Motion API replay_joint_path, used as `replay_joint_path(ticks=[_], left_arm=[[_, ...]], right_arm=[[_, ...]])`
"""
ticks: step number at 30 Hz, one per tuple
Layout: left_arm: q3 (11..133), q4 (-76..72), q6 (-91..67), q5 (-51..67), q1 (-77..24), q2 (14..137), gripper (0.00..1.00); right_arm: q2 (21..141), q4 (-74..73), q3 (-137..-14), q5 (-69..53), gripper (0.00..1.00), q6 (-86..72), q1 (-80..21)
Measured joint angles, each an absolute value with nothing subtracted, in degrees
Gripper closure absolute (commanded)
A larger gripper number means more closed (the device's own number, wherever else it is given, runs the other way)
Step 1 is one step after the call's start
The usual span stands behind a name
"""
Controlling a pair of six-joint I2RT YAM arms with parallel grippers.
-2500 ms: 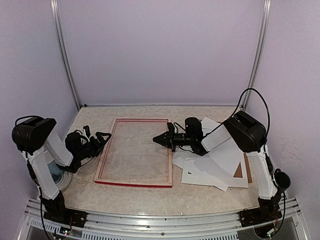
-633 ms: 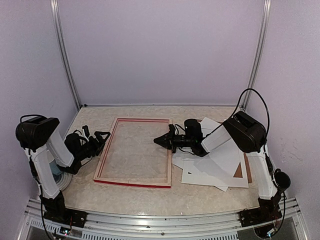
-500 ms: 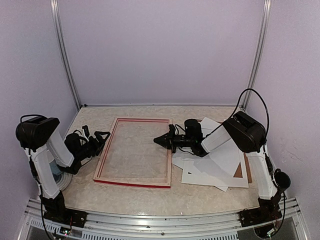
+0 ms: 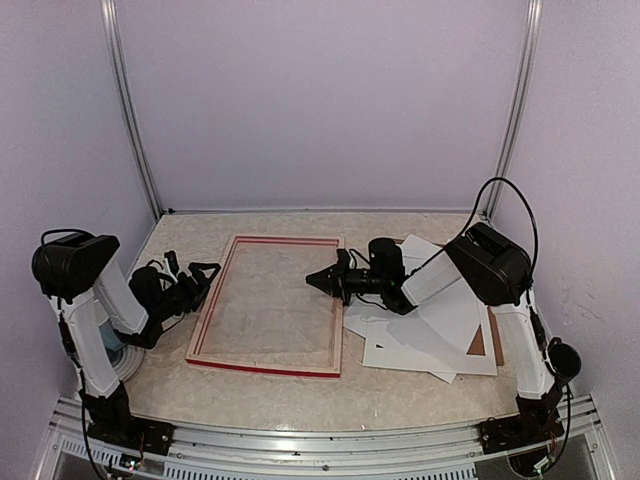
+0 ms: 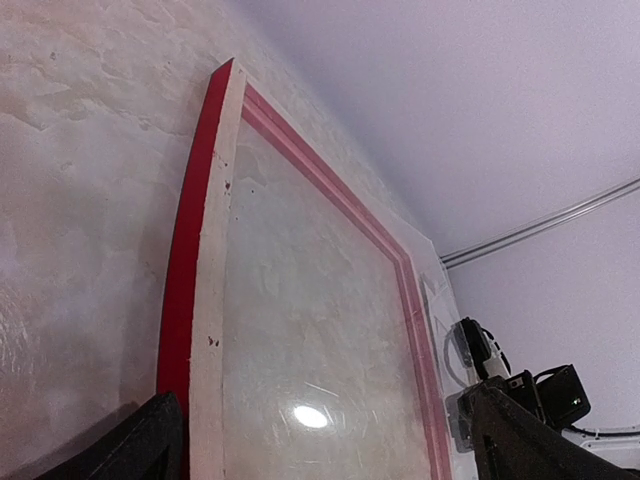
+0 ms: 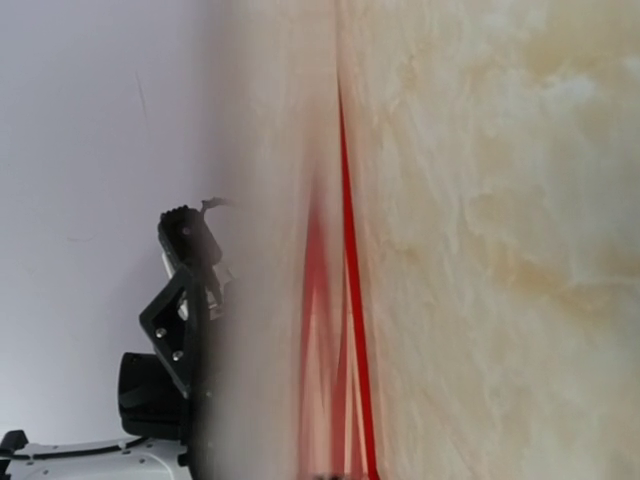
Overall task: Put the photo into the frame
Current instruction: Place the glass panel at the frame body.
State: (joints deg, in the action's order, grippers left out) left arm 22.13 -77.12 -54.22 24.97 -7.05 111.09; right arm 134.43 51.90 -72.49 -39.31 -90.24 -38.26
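Left of centre on the pale marbled table (image 4: 250, 395), the large rectangular picture frame (image 4: 262, 366) lies red face down, pale wood back up; the photo is, I judge, among the loose white sheets (image 4: 430, 335) under my right arm. With the right gripper (image 4: 312, 279) pinched shut just inside the right rail and the left gripper (image 4: 195, 268) spread wide beside the left, I keep any nudge low and slow so the frame slides, not tips. Against 2.5 s ago, its near left corner sits slightly further left.
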Motion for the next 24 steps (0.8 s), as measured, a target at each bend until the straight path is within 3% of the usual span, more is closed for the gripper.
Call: replay_joint_path(ticks=[24], left_arm=[[22.13, -77.14, -54.24, 24.64, -7.05, 111.09, 0.01]], right_arm=[[134.34, 52.14, -72.49, -38.65, 1.0, -93.82, -38.44]])
